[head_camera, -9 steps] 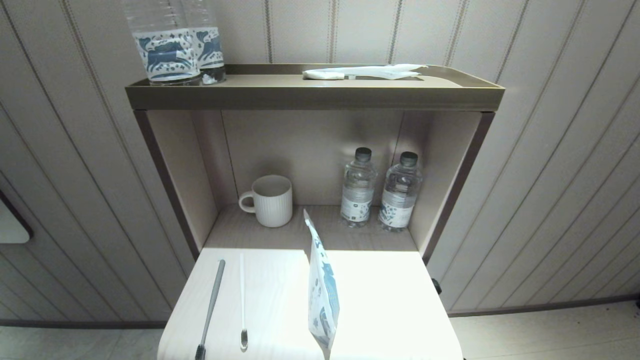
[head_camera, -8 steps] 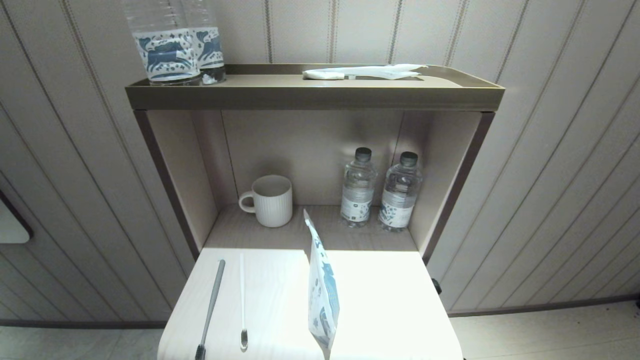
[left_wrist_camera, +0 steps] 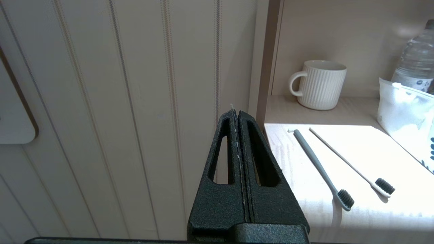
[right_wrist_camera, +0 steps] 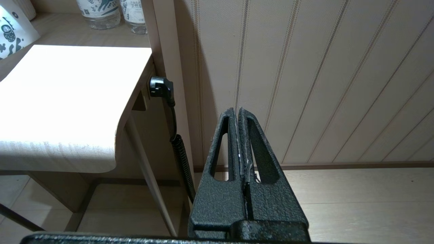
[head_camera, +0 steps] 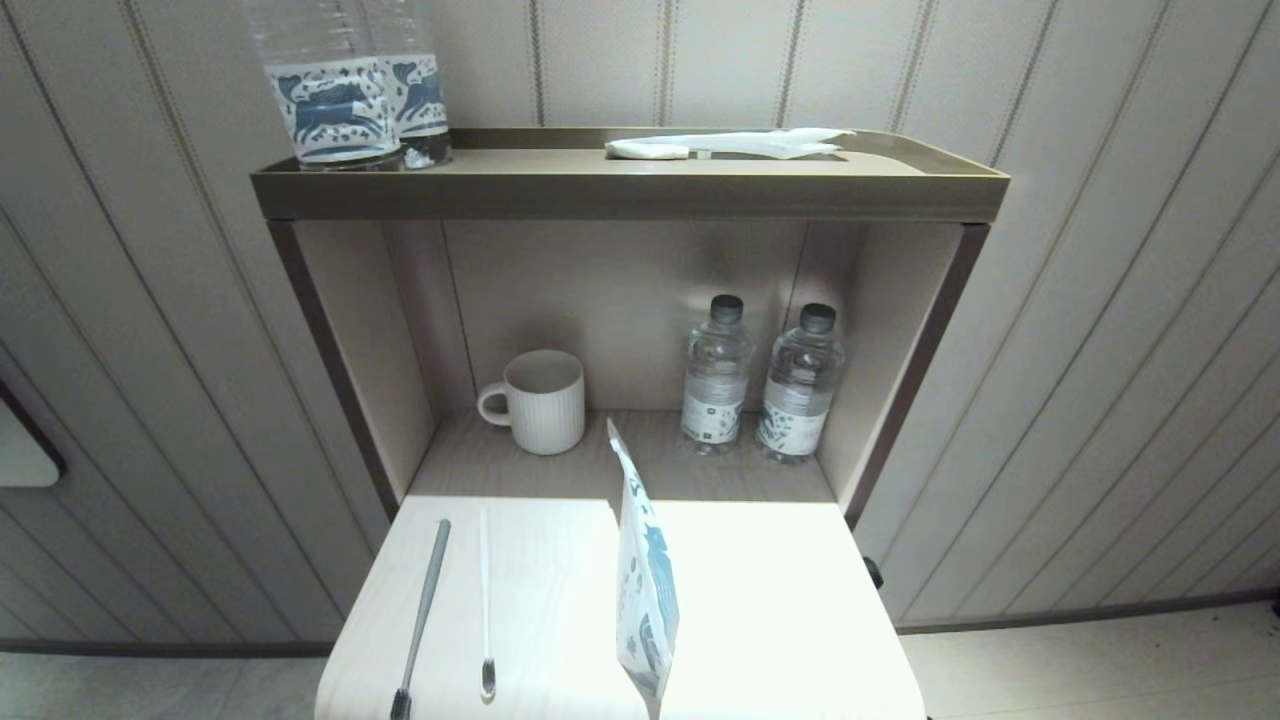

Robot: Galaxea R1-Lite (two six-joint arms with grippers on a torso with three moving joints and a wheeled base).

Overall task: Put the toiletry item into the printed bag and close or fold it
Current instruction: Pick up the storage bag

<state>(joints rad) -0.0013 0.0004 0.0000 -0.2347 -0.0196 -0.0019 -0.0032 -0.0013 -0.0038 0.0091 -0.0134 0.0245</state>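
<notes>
The printed bag (head_camera: pixel 645 590) stands upright on edge in the middle of the white tabletop (head_camera: pixel 780 600), its blue and teal motifs facing right; it also shows as the printed bag (left_wrist_camera: pixel 407 125) and the printed bag (right_wrist_camera: pixel 12 32) in the wrist views. Two toothbrushes lie left of it: a grey toothbrush (head_camera: pixel 420 620) and a thin white toothbrush (head_camera: pixel 484 600), bristles toward me. My left gripper (left_wrist_camera: pixel 236 113) hangs shut and empty off the table's left side, facing the wall. My right gripper (right_wrist_camera: pixel 236 112) is shut and empty, low beside the table's right edge.
A white ribbed mug (head_camera: pixel 535 402) and two water bottles (head_camera: pixel 760 385) stand in the shelf recess behind the table. On the top shelf (head_camera: pixel 620 190) are two larger bottles (head_camera: pixel 345 85) and a plain white packet (head_camera: pixel 730 145). A black cable (right_wrist_camera: pixel 178 145) runs down by the table's right side.
</notes>
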